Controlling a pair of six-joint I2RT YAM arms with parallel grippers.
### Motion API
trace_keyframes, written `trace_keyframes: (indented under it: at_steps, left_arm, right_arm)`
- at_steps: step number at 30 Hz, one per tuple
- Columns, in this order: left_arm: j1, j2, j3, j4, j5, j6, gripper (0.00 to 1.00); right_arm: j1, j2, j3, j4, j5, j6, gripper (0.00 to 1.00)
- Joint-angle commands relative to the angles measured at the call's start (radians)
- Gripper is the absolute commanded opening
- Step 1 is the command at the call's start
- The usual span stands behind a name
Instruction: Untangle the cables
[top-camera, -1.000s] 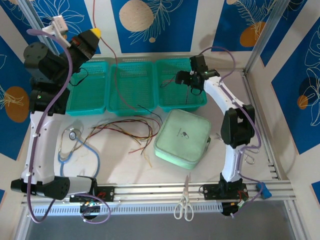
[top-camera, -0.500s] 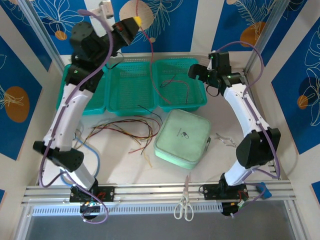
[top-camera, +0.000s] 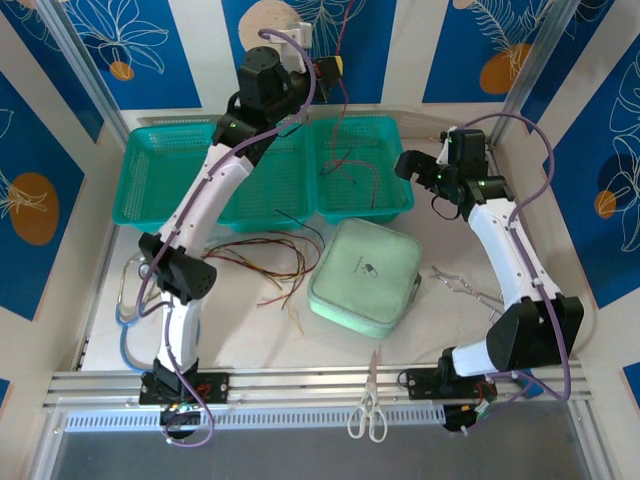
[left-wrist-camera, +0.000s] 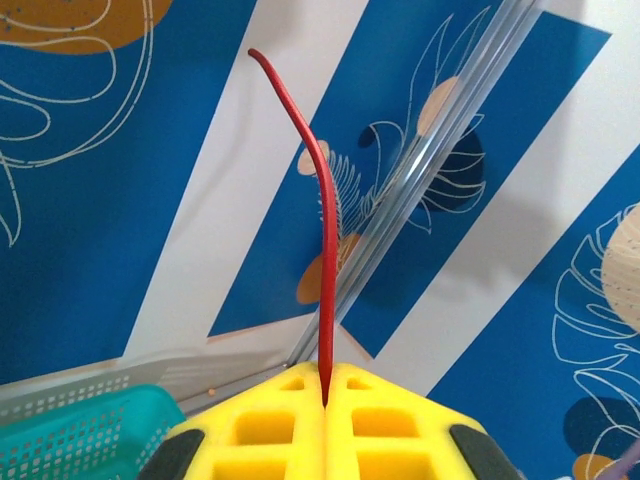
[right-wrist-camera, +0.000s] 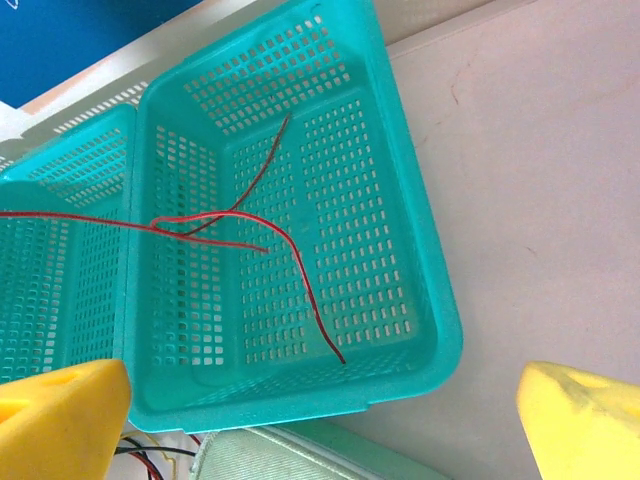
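While the left gripper (top-camera: 330, 68) is hovering high at twelve o'clock in the overhead view, its yellow jaws are pressing together on a dark red cable (left-wrist-camera: 325, 220). In the wrist view the cable is sticking up out of the seam between them. From that pinch it is trailing down toward the right-hand basket (top-camera: 365, 214), where loose red strands (right-wrist-camera: 290, 250) are lying across the mesh floor. The right gripper (top-camera: 410, 166) is hanging at about three o'clock from that basket, its jaws spread wide and holding nothing, its camera looking down into the basket. The rest of the cables (top-camera: 250, 262), a loose tangle of black, red and tan wires, are lying on the tabletop (top-camera: 240, 335) at nine o'clock from the green pouch (top-camera: 365, 275), well apart from both grippers.

Judging from this, the left arm is carrying one freed cable to a basket, and most of the tangle is not yet sorted. The next move is likely calling for lowering the left arm over the basket until the whole length is settling inside the rim, then parting the jaws. The dangling tail could be catching on the basket edge or draping into the neighbouring basket, so a slow descent is looking wise.
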Motion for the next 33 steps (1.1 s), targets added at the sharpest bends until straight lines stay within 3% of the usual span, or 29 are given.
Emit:
trace_keyframes:
  at_steps: [1,6,12,21,33]
  left_arm:
    - [-0.019,0.013,-0.019,0.024,-0.057,0.077,0.0]
    - [-0.056,0.11,-0.104,0.01,-0.09,0.147,0.0]
    - [-0.094,0.309,0.027,-0.145,-0.142,0.226,0.0]
    - [-0.09,0.525,0.133,-0.291,-0.091,0.108,0.0]
    - [-0.072,0.576,0.13,-0.325,-0.033,0.018,0.0]
  right_arm:
    - [-0.011,-0.055,-0.043,0.005,-0.044,0.005,0.99]
    - [0.004,-0.109,-0.13,0.032,-0.059,0.025,0.99]
    - [0.003,-0.152,-0.179,-0.003,-0.056,0.003,0.99]
    - [0.005,-0.215,-0.232,-0.013,-0.064,0.029,0.99]
    - [0.007,-0.223,-0.229,-0.026,-0.064,0.016,0.99]
